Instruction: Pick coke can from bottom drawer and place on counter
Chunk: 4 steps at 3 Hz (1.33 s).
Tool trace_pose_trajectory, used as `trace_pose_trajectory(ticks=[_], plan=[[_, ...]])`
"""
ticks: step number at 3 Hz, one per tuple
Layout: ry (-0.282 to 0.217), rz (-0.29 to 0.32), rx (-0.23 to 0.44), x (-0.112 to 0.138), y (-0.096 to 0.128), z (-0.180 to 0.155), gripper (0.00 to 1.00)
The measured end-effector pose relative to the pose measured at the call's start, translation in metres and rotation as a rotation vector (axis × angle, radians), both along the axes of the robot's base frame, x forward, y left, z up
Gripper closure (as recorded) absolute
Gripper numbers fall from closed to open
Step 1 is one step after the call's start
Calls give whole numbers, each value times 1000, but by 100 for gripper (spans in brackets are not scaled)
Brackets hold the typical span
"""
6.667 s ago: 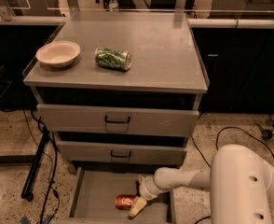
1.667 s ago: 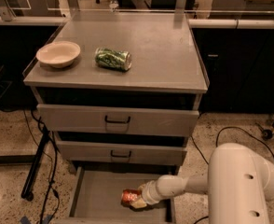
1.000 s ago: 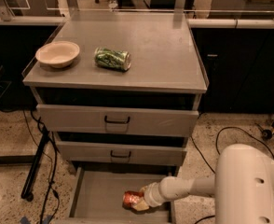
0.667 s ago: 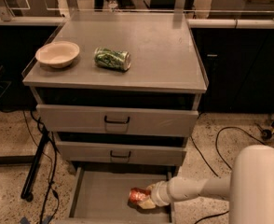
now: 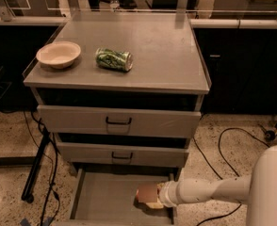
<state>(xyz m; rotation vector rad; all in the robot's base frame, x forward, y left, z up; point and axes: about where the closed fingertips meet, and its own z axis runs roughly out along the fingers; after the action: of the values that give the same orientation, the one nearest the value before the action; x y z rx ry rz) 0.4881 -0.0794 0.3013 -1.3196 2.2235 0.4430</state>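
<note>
The coke can [image 5: 145, 193], red-orange, is held in my gripper [image 5: 151, 198] just above the right side of the bottom drawer [image 5: 105, 199], which stands pulled open with a plain grey floor. The gripper is shut on the can and reaches in from the right on a white arm [image 5: 209, 190]. The counter [image 5: 152, 46] is the flat grey top of the cabinet, well above the can.
A beige bowl [image 5: 58, 54] sits at the counter's left and a green patterned can [image 5: 113, 59] lies on its side beside it. Two closed drawers with black handles [image 5: 118, 122] are above the open one. Black cables [image 5: 44, 173] lie on the floor left and right.
The gripper closed on the coke can in the bottom drawer and has shifted it to the right and slightly up, toward the drawer's right edge.
</note>
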Motion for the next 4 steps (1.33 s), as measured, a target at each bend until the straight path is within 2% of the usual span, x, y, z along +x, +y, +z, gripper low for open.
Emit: trace_pose_trajectory(ticks=[1, 2, 3, 4], plan=[[-2, 9, 4, 2, 3, 12, 100], [-8, 12, 13, 2, 2, 50, 100], [-62, 14, -6, 7, -4, 107, 100], [-61, 14, -5, 7, -4, 108, 100]])
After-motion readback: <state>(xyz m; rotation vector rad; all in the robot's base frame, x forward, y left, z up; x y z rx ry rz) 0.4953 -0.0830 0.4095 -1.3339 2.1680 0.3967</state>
